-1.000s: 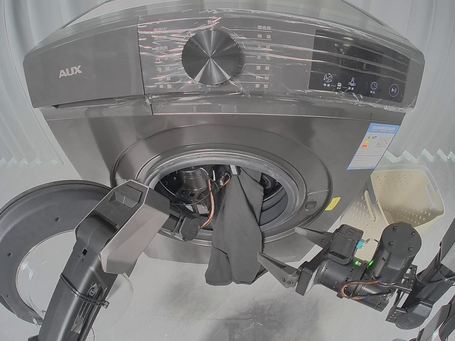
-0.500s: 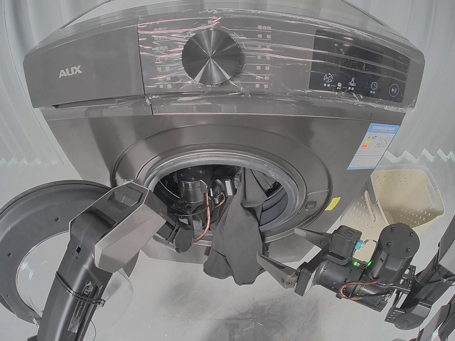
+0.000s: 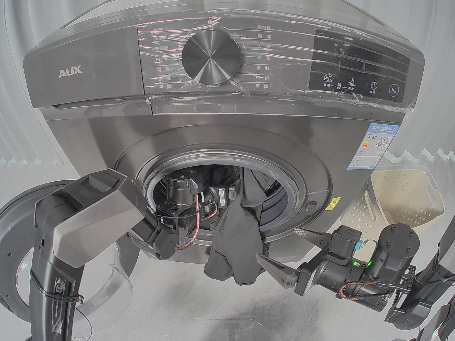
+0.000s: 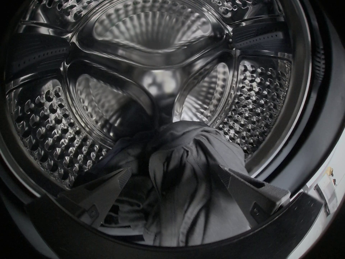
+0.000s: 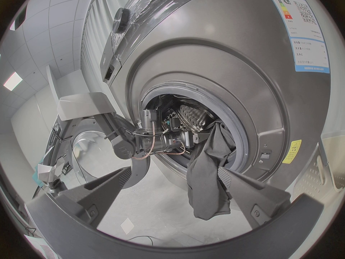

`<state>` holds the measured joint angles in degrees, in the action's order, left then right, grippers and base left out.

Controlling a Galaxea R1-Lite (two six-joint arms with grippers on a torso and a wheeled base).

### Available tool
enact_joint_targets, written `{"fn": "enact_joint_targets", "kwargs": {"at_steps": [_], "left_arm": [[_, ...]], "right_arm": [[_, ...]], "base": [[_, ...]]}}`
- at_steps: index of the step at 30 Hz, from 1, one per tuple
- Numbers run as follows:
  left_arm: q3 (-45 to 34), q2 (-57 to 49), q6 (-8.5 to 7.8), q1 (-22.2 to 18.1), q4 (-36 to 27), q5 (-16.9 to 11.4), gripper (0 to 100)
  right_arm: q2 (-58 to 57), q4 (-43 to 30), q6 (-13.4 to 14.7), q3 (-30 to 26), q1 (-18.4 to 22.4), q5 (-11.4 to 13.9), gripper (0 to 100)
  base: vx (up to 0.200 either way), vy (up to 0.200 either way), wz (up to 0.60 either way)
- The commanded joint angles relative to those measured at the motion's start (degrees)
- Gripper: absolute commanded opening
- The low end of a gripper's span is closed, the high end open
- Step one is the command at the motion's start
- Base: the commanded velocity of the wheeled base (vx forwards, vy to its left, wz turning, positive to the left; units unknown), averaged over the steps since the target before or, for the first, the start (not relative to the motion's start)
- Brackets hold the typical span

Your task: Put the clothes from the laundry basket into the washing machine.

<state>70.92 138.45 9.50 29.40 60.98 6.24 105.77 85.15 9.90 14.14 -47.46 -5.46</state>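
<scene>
Head view: 1 dark garment (image 3: 237, 242) lies half inside the washing machine (image 3: 227, 129), half hanging over its door rim. The left gripper (image 4: 174, 169), in the drum, and the right gripper (image 3: 277, 243), near the hanging end, both have released fingers. The laundry basket (image 3: 429, 190) seems empty.

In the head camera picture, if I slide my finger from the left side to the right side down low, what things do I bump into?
Open round door → dark garment hanging out of the washing machine → right pincer, open → cream laundry basket.
</scene>
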Motion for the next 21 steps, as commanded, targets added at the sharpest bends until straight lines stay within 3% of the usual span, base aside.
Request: {"fn": "enact_joint_targets", "kwargs": {"at_steps": [1,12,15,21], "left_arm": [[-4.7,-4.2,-0.09,1.4,0.6,-0.9,100],[-6.5,-1.8,-0.62,5.0,0.7,-5.2,100],[-5.4,3.3,-2.82,4.3,1.2,-5.3,100],[0.2,9.4,-3.52,2.2,2.9,-5.2,100]], "right_arm": [[0.1,0.0,0.0,0.0,0.0,0.0,100],[0.0,0.0,0.0,0.0,0.0,0.0,100],[0.0,0.0,0.0,0.0,-0.2,0.0,100],[-0.1,0.0,0.0,-0.1,-0.4,0.0,100]], "base": [[0.000,0.000,0.00],[0.000,0.000,0.00],[0.000,0.000,0.00],[0.000,0.000,0.00]]}}
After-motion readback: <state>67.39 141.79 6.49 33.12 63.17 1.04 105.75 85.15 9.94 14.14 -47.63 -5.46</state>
